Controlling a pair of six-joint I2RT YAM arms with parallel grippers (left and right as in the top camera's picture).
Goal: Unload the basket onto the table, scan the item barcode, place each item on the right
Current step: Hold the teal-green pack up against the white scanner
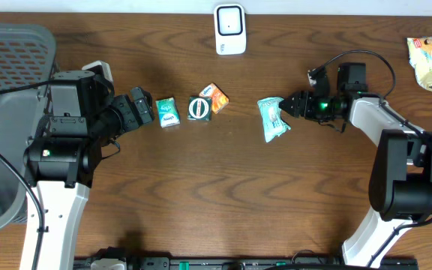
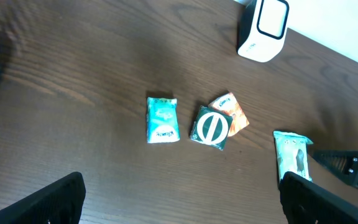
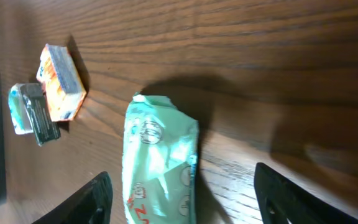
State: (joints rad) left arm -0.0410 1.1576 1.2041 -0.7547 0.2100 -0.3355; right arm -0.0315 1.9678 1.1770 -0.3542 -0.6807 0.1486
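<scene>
Scanner (image 1: 230, 28) and green packet (image 1: 274, 118) sit well apart overhead, the packet flat on the surface (image 1: 201, 195) at the right jaws' tips, likely awaiting a grasp; left wrist view: left jaws wide, empty, facing 3 small items (image 2: 210, 127); right wrist view: right jaws parted, packet lying loose between them.

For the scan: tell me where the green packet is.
Overhead view: the green packet lies right of centre, between the orange box and the right gripper, jaws open.
</scene>
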